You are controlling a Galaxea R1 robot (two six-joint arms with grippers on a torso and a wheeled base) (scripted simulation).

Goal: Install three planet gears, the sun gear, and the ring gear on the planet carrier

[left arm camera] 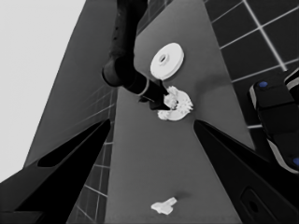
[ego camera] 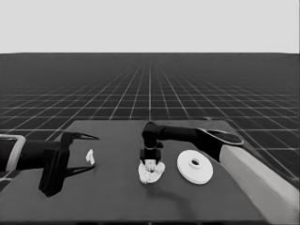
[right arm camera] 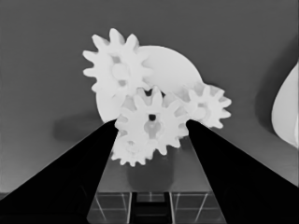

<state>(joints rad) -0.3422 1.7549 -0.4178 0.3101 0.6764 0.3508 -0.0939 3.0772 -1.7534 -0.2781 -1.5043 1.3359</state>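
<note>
- The smaller round part point(right arm camera: 163, 65) lay mid-table, mostly hidden under gears point(right arm camera: 117, 70).
- The right gripper point(right arm camera: 152, 125) fingers pinched the centre gear point(right arm camera: 152, 122).
- The larger round part point(ego camera: 194, 166) sat toward the right edge.
- The left gripper point(ego camera: 86, 152) waited, fingers spread, at the left end.

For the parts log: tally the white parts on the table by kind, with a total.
Small toothed gears: 4, all on the smaller round part under the right gripper
Smaller round part: 1
Larger round part: 1
Thin white piece: 1, by the parked left gripper
Total: 7
</note>
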